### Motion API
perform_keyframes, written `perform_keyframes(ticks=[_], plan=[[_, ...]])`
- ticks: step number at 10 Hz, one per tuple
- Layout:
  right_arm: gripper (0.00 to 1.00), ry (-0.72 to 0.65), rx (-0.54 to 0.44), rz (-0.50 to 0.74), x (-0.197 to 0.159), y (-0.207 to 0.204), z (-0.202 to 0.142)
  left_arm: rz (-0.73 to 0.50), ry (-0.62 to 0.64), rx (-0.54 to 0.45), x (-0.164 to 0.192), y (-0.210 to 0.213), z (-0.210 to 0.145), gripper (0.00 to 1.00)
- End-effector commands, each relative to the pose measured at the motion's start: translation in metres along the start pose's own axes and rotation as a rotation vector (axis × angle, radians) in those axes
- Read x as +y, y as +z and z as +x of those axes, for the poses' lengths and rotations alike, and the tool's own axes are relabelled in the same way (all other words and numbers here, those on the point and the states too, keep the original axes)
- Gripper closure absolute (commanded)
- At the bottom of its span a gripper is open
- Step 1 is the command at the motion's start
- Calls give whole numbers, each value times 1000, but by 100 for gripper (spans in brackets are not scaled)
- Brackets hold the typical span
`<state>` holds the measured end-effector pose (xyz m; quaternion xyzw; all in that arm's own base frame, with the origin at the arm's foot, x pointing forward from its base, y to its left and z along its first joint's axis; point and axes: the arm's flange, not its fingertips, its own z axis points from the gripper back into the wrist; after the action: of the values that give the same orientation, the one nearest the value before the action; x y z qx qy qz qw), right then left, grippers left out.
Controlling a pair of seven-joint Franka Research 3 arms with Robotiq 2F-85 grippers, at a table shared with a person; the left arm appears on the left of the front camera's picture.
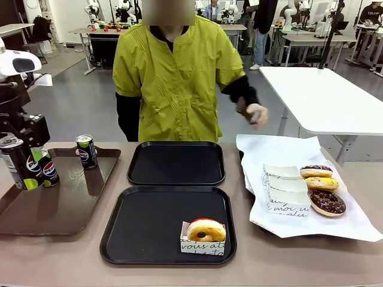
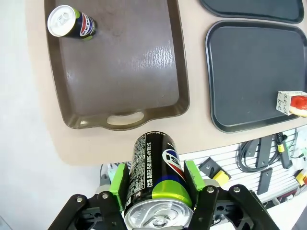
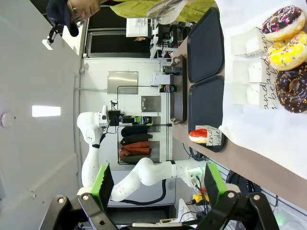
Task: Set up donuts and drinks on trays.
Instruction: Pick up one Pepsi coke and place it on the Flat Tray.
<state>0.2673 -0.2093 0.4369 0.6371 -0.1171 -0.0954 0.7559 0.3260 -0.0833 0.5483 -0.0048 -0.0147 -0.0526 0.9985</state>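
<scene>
My left gripper point(image 2: 156, 177) is shut on a black soda can point(image 2: 153, 184), green pads on both sides, held in the air off the near edge of the brown tray point(image 2: 124, 72). The front view shows this can point(image 1: 18, 164) at the far left. A second can point(image 1: 87, 150) stands upright on the brown tray's far side. Two black trays lie in the middle: the far one point(image 1: 176, 164) is bare, and the near one point(image 1: 149, 221) holds a red-iced donut point(image 1: 205, 232) in a white sleeve at its front right corner. My right gripper point(image 3: 158, 179) is open with nothing between its fingers.
Three iced donuts point(image 1: 323, 188) and several empty white sleeves point(image 1: 284, 191) lie on white paper point(image 1: 269, 152) at the right. A person in a yellow-green top stands at the far side, one hand point(image 1: 257, 113) raised above the paper. A white table point(image 1: 323, 95) stands behind.
</scene>
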Motion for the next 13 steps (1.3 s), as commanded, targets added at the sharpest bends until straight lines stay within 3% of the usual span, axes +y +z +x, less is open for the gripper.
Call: perform_keyframes(ticks=[1,2,7,13], plan=[[0,8,-12,18,-1,0,0,-3,16,-10,-1,4,2,54],[0,8,-12,18,-1,0,0,0,0,0,0,0,0,41],[0,8,-12,18,-1,0,0,-6,-262,3,-145,-40,-11,41],[0,8,-12,18,-1,0,0,-50,-322,-35,-240,-71,7,41]])
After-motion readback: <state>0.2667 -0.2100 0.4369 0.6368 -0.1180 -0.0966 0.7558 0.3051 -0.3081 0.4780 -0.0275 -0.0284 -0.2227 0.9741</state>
